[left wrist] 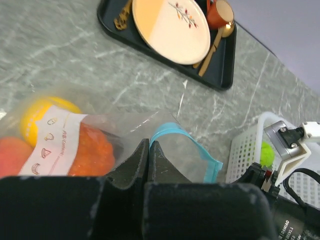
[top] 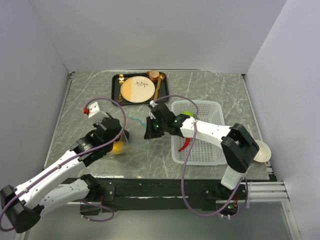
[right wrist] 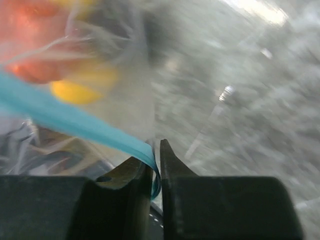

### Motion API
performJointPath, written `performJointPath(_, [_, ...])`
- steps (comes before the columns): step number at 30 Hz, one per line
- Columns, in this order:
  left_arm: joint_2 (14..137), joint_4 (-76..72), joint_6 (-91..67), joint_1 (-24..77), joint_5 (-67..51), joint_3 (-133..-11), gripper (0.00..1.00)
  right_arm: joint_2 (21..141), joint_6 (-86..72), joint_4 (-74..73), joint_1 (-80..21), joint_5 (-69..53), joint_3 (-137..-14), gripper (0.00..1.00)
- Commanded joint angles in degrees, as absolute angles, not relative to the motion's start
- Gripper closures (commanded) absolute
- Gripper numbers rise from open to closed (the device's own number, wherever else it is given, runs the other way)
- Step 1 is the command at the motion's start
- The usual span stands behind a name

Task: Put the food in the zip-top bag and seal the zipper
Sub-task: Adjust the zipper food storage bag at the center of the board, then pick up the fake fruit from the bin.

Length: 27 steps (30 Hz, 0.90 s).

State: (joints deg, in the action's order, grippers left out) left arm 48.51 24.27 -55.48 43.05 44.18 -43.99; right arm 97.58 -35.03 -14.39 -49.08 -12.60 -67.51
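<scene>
Left side: the left gripper (left wrist: 149,150) is clenched, fingertips pressed flat together on the clear film of the zip-top bag (left wrist: 135,125), right at the mouth.
Right side: the right gripper (right wrist: 156,150) has its jaws almost together with a thin slit between them. Whether they pinch or stand loose, I cannot tell.
Strip: the blue zipper (right wrist: 60,117) runs slantwise down from the left and ends inside that slit, against the inner face of one finger.
Mouth: in the left wrist view the strip curls in a loop just beyond the clenched fingertips, so the mouth gapes.
Where the bag lies: on the grey marbled table (top: 90,90), its filled end under the left gripper and its strip end stretching toward the right gripper.
Inside the bag: a yellow lemon (left wrist: 40,112) and an orange peach (left wrist: 95,150), partly behind the white label (left wrist: 55,140).
Outside the bag: a green lime (top: 188,114) and a red chili (top: 186,145) sit in the white mesh basket (top: 172,150), just right of the right gripper.
</scene>
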Motion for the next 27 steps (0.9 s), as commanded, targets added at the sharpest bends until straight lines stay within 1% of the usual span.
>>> performJointPath(1, [49.22, 17.67, -57.3, 42.98, 39.64, -43.59, 0.99, 91.85, -37.88, -8.09, -48.78, -10.29, -65.57, 0.79])
performJointPath(4, [49.83, 16.88, -56.52, 42.98, 39.2, -43.85, 0.99, 90.53, -38.58, -7.91, -48.69, -8.0, -63.9, 0.75])
performJointPath(6, [49.92, 16.7, -55.81, 42.98, 38.94, -43.95, 0.99, 88.6, -40.07, -6.34, -48.43, -6.77, -61.88, 0.75])
performJointPath(7, [49.75, 16.61, -55.64, 42.98, 38.85, -44.03, 0.99, 87.81, -40.43, -5.37, -48.17, -6.94, -61.18, 0.67])
performJointPath(8, [49.66, 16.44, -55.2, 42.98, 38.59, -44.03, 0.99, 86.5, -41.3, -4.67, -47.73, -6.86, -60.04, 0.63])
performJointPath(9, [49.57, 16.09, -55.02, 42.98, 38.15, -43.86, 0.99, 86.05, -41.4, -4.22, -47.72, -6.25, -59.77, 0.61])
performJointPath(10, [49.48, 15.56, -55.02, 42.98, 37.88, -43.6, 0.99, 85.7, -41.4, -4.31, -47.64, -6.07, -59.77, 0.56])
performJointPath(12, [49.22, 14.86, -54.84, 42.98, 37.01, -43.42, 0.99, 85.25, -40.87, -5.79, -47.46, -4.58, -60.29, 0.49])
performJointPath(13, [49.13, 14.42, -54.84, 42.98, 36.74, -43.24, 0.99, 85.08, -40.87, -6.93, -47.37, -3.44, -60.55, 0.44])
performJointPath(15, [49.48, 14.33, -54.93, 42.98, 36.21, -43.42, 0.99, 82.89, -40.87, -8.95, -46.94, -0.37, -60.03, 0.44])
performJointPath(16, [49.57, 14.15, -54.93, 42.98, 35.6, -43.5, 0.99, 81.31, -41.13, -9.31, -46.59, 3.48, -59.16, 0.43])
performJointPath(18, [49.92, 14.06, -54.76, 42.89, 35.25, -43.59, 0.99, 76.13, -41.57, -10.97, -44.14, 6.84, -56.43, 0.42])
performJointPath(19, [50.01, 13.89, -54.67, 42.98, 34.72, -43.51, 0.99, 74.37, -41.83, -11.86, -43.16, 10.6, -55.64, 0.3])
performJointPath(20, [50.18, 13.28, -54.41, 42.98, 34.54, -43.42, 0.99, 71.14, -42.18, -12.91, -42.11, 12.46, -54.16, 0.27])
performJointPath(23, [51.15, 11.78, -53.27, 42.89, 34.37, -42.8, 0.99, 68.03, -40.17, -14.85, -36.06, 15.9, -51.51, 0.27])
performJointPath(24, [51.59, 12.13, -53.26, 42.98, 34.54, -43.32, 0.99, 68.11, -39.56, -16.33, -33.77, 15.04, -51.33, 0.27])
performJointPath(25, [52.03, 12.48, -53.17, 42.98, 34.45, -43.59, 0.99, 68.55, -38.51, -16.52, -29.14, 13.72, -51.24, 0.28])
performJointPath(27, [53.08, 12.74, -53.17, 42.98, 34.02, -43.94, 0.99, 70.74, -36.31, -17.66, -25.85, 10.55, -51.85, 0.28])
